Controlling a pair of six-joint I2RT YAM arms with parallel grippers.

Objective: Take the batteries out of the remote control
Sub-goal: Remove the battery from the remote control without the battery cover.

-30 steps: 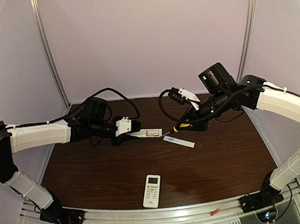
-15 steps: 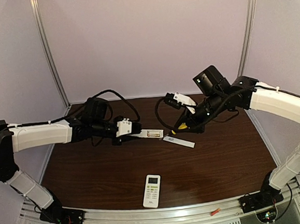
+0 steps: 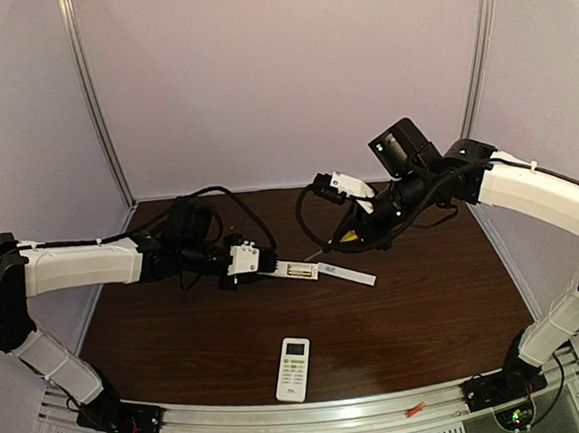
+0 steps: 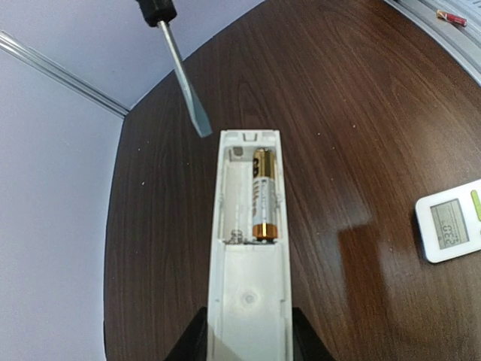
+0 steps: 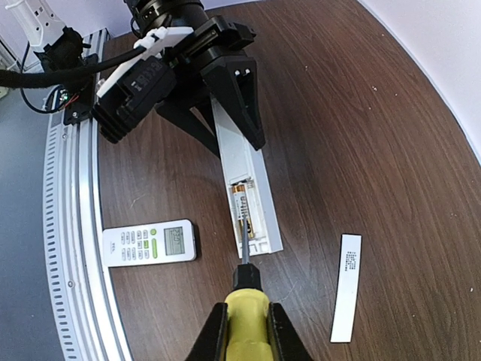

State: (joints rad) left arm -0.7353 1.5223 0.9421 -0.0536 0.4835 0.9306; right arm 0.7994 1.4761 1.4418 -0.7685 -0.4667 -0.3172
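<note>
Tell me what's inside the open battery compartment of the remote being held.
One gold battery lies in one slot of the remote. The empty slot beside it shows bare plastic and a metal contact. Whatever sits beneath the battery is covered.

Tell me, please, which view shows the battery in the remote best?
The left wrist view: the battery lies close and unobstructed in the remote. The right wrist view shows it smaller, past the screwdriver; the top view, a mere speck.
</note>
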